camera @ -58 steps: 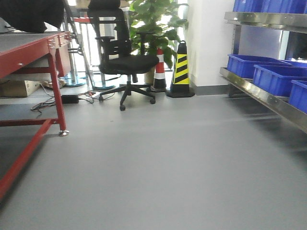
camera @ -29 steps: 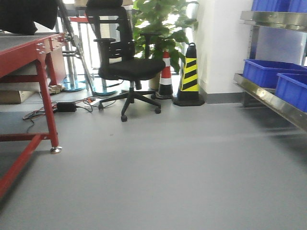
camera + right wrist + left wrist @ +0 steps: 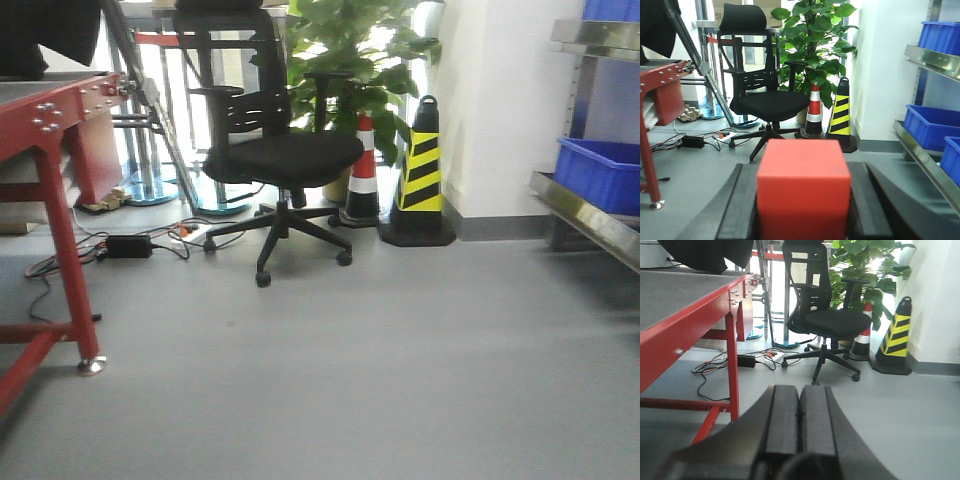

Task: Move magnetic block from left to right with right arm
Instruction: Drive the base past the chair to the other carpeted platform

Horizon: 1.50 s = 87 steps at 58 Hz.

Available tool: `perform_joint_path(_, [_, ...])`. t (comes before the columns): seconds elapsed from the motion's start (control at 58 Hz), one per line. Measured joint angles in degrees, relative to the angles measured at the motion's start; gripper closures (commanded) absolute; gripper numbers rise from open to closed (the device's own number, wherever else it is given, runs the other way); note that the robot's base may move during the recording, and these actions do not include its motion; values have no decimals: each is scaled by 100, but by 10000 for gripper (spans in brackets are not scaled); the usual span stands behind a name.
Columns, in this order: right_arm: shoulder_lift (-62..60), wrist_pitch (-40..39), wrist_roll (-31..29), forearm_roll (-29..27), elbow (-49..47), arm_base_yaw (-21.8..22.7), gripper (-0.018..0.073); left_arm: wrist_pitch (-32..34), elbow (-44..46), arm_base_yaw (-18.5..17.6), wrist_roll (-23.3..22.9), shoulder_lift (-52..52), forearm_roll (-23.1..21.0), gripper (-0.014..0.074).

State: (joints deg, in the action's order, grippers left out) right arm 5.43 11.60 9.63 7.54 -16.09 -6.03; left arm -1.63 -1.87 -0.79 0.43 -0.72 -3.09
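Chair point(image 3: 285, 160) shifted rightward in front view, right jaws clamped on magnetic block point(image 3: 803, 190), left jaws together

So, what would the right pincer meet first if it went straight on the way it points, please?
Probably the black office chair: the right pincer, shut on the magnetic block, points over bare floor toward its base, with the red-and-white cone just right of it. Depth is unclear.

Floor point(image 3: 380, 380) open ahead; office chair point(image 3: 285, 160), cone point(image 3: 418, 175) beyond; red table point(image 3: 45, 125) left; shelf point(image 3: 590, 215) right.

workshop: red workbench point(image 3: 45, 125), cones point(image 3: 418, 185), blue bins point(image 3: 932, 125)
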Motion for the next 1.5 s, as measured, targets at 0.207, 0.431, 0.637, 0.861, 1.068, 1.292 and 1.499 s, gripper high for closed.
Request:
perform_joint_path(0.207, [0, 0, 0, 0, 0, 0, 316, 0, 0, 0, 0, 0, 0, 722])
perform_joint_path(0.431, [0, 0, 0, 0, 0, 8, 316, 0, 0, 0, 0, 0, 0, 722])
perform_joint_path(0.637, [0, 0, 0, 0, 0, 8, 316, 0, 0, 0, 0, 0, 0, 722])
perform_joint_path(0.861, [0, 0, 0, 0, 0, 8, 316, 0, 0, 0, 0, 0, 0, 722])
perform_joint_path(1.068, [0, 0, 0, 0, 0, 8, 316, 0, 0, 0, 0, 0, 0, 722])
perform_joint_path(1.292, [0, 0, 0, 0, 0, 8, 316, 0, 0, 0, 0, 0, 0, 722])
perform_joint_path(1.499, [0, 0, 0, 0, 0, 8, 316, 0, 0, 0, 0, 0, 0, 722])
